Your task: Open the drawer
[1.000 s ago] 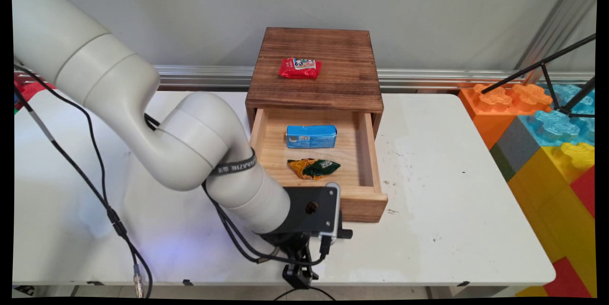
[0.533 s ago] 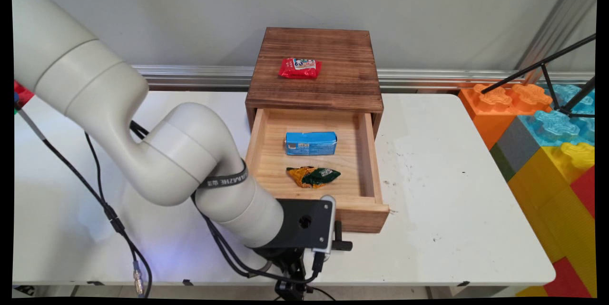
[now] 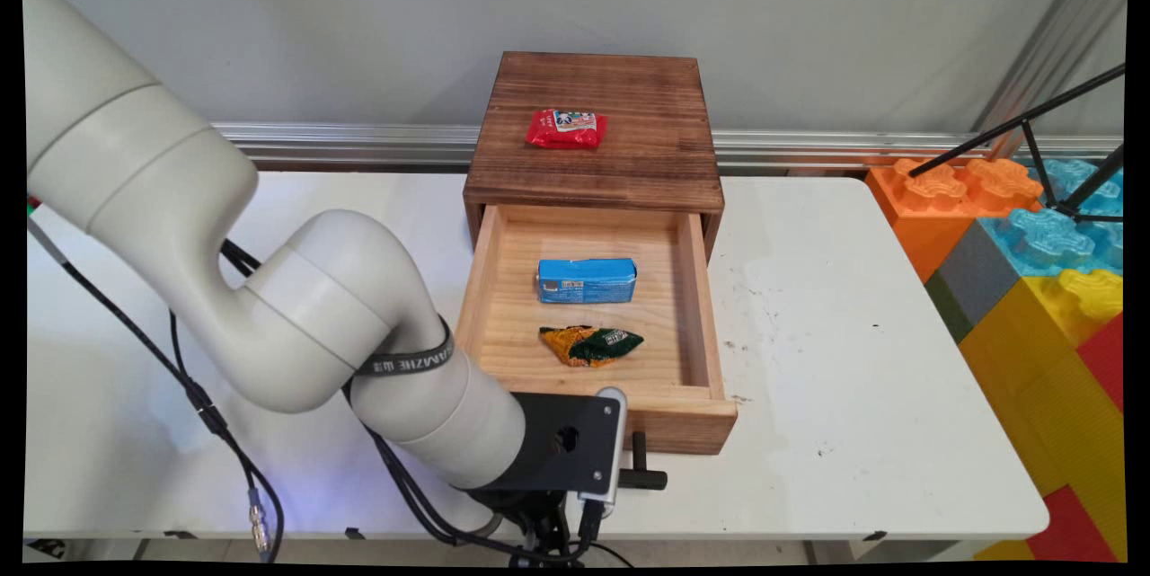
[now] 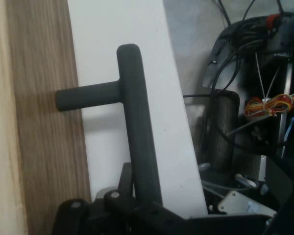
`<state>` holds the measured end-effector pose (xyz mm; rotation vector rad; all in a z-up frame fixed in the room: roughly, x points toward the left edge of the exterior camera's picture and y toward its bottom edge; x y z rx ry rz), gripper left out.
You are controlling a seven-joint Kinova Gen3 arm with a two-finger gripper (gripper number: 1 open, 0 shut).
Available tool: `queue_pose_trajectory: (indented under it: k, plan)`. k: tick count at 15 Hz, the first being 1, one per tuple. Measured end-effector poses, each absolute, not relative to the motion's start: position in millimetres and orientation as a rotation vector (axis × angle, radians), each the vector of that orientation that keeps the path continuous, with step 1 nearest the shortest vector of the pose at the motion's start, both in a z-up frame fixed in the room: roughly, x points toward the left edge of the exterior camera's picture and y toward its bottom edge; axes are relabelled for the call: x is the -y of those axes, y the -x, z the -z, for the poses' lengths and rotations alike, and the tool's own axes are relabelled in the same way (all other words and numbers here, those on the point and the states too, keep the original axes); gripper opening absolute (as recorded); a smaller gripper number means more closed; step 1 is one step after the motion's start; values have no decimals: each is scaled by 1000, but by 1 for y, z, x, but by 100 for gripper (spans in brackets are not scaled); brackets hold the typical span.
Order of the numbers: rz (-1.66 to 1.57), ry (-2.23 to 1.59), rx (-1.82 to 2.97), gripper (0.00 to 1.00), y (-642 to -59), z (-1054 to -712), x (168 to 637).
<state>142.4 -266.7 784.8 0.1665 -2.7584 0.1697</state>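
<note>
1. One black gripper (image 4: 137, 205), on a low, bent arm at the table's (image 3: 853, 360) near edge, pinches the dark T-shaped handle (image 4: 132, 127).
2. The wooden drawer (image 3: 687, 419) stands pulled out, holding a blue box (image 3: 587, 279) and a crumpled orange-green packet (image 3: 590, 345).

Main view: bright, even, diffuse light from overhead; no hard glare. Soft shadow under the arm on the table (image 3: 853, 360); the drawer (image 3: 593, 315) walls cast faint shade on its floor. Straight lines bow slightly near frame edges. Hand view: dimmer, soft focus; the T-handle (image 4: 132, 122) throws a faint shadow onto the white surface; the background cabling is murky.
</note>
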Motion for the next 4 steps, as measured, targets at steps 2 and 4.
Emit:
queue_pose_trajectory:
  k: [2, 4]
  plan:
    - [-171, -162, 2755, 100, -142, -786, 264]
    - [-175, -161, 2753, 100, -141, -788, 263]
